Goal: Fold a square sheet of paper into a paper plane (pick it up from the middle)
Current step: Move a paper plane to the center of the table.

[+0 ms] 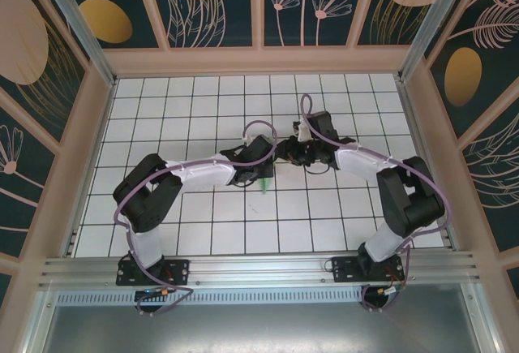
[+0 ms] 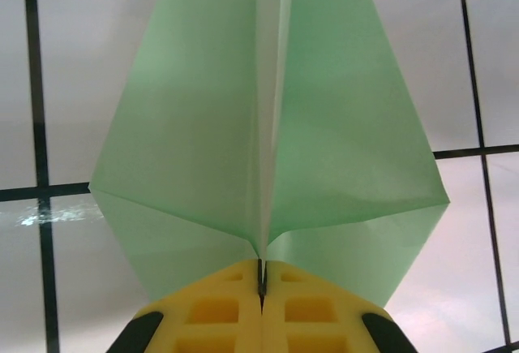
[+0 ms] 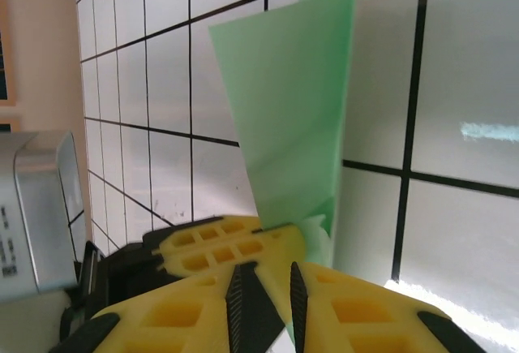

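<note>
Left wrist view: the left gripper [image 2: 261, 276] has its yellow fingers [image 2: 215, 312] clenched on the centre crease of the half-made paper plane [image 2: 195, 150], whose pale green flaps fan out ahead of the fingertips and to either side of them. In the right wrist view the right gripper [image 3: 272, 280] has its jaws narrowly parted, the plane's lower edge at the gap and rising beyond the tips, with nothing visibly pinched. I judge the paper feather-light, limp away from its folds and quick to crumple, so any hold belongs on the stiffer layered crease close to the clamped fingers, not on a loose flap.
</note>
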